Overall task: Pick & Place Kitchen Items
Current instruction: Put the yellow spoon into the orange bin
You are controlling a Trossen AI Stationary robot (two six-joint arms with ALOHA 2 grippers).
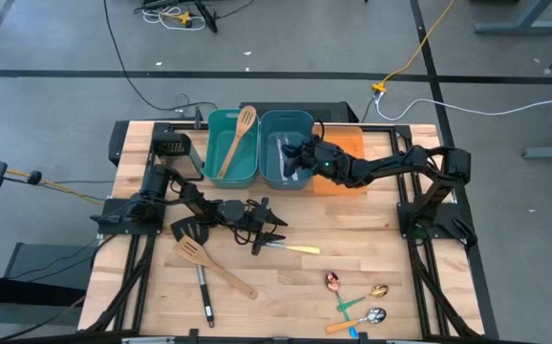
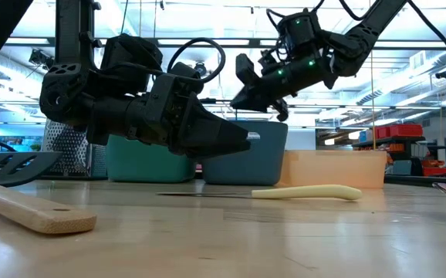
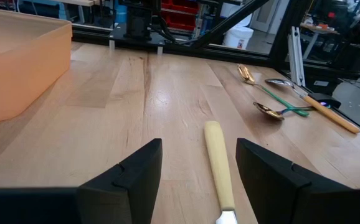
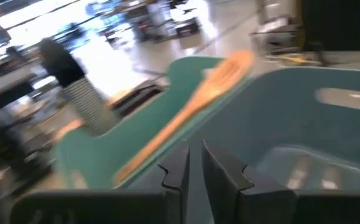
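**Left gripper straddles the yellow-handled knife; right gripper hangs over the blue-grey bin**

The wooden table (image 1: 352, 248) is the landmark. Near its middle lies the yellow-handled knife (image 1: 293, 248), cream-yellow handle and thin silver blade, flat on the boards. The left gripper (image 3: 198, 171) sits low over the blade end with fingers (image 3: 130, 177) spread wide, handle between them, nothing clamped.

Toward the table's front left lie a wooden slotted spatula (image 1: 211, 265) and 1 black turner (image 1: 202, 290). Toward the front right are 3 small spoons (image 1: 357, 301), shiny bowls with green and orange handles.

At the table's back edge stand the teal bin (image 1: 230, 143), holding 1 wooden spatula (image 1: 239, 139) leaning on its wall, then the blue-grey bin (image 1: 284, 148), with silver items in it too blurred to name, then an orange bin (image 1: 343, 153). The right gripper (image 4: 195, 168) hovers above the blue-grey bin, fingers nearly together, empty. A black mesh box (image 1: 172, 146) stands left of the teal bin.

Beyond the table, grey floor with cables.
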